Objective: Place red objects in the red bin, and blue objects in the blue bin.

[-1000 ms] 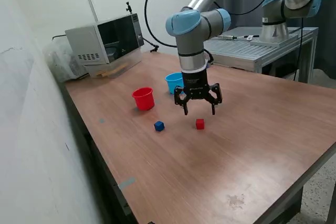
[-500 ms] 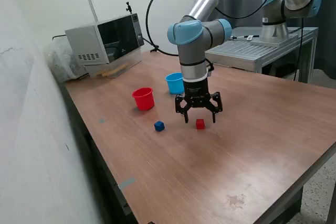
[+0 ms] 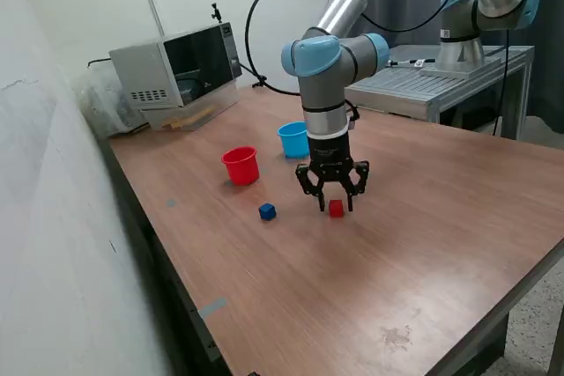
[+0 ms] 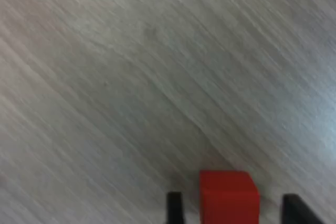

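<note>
Tabletop (image 3: 423,244) of reddish-brown wood grain fills the exterior view, a pale scuff near its front edge and a strip of grey tape by the edge at that view's left. A white wall runs along that side. At the far corner sits a grey microwave (image 3: 176,72) beside a clear plastic bag; behind the table, a metal bench (image 3: 432,81) carries the base of a second arm (image 3: 480,15), with dark curtains beyond.

The gripper (image 3: 336,206) stands low over the table with a red cube (image 3: 336,208) between its fingertips — the wrist view shows the cube (image 4: 229,196) resting on the wood with a dark finger (image 4: 175,209) on either side, a visible gap from one and a wider gap from the other, so the fingers are parted and not yet clamped. A blue cube (image 3: 267,211) lies alone toward the exterior view's left of it. The red cup (image 3: 241,165) and the blue cup (image 3: 293,140) stand upright farther back, near each other but apart; their insides cannot be seen.

A second ago the gripper hung above the table with fingers spread wide — since then it has come down around the red cube and its fingers have drawn inward. Cubes and cups have not moved.
</note>
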You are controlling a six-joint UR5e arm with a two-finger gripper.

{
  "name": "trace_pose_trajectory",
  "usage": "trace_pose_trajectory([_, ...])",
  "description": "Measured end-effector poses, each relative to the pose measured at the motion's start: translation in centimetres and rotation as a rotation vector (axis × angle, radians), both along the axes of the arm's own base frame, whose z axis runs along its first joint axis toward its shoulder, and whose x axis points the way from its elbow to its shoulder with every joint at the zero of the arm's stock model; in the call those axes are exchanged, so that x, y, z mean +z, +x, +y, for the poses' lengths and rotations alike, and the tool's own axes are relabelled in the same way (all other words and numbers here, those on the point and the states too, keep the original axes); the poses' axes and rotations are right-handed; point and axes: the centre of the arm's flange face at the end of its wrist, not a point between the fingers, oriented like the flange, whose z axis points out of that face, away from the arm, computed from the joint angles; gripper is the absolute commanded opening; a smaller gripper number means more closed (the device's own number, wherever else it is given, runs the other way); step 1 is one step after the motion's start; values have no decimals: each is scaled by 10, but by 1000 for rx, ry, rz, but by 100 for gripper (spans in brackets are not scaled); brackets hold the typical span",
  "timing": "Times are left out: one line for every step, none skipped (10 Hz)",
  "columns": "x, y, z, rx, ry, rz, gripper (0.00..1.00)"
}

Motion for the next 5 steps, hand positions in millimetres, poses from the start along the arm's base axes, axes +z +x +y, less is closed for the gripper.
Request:
trace_pose_trajectory([0,0,0,-2,4,-1,0])
trace_pose_trajectory([0,1,0,-3,9,-1,0])
trace_pose_trajectory([4,1,-1,-2,12,3,0])
trace_pose_trajectory([15,1,-2,-3,11,15,0])
trace_pose_trajectory([30,1,-3,-16,9,29,0])
